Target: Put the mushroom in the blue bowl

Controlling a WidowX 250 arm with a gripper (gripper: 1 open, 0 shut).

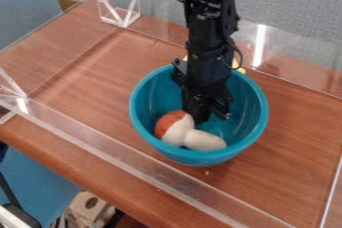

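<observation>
The blue bowl (245,122) stands on the wooden table near its front edge. Inside it the mushroom (175,127) lies on its side, reddish-brown cap to the left and white stem pointing right. My gripper (205,110) hangs straight down into the bowl, just above and right of the mushroom. Its dark fingers are pressed together with nothing visible between them. I cannot tell whether the fingertips touch the bowl's floor.
A low clear plastic wall (80,137) fences the wooden table (94,72) on all sides. A clear plastic stand (118,12) sits at the back left corner. The bowl lies close to the front wall.
</observation>
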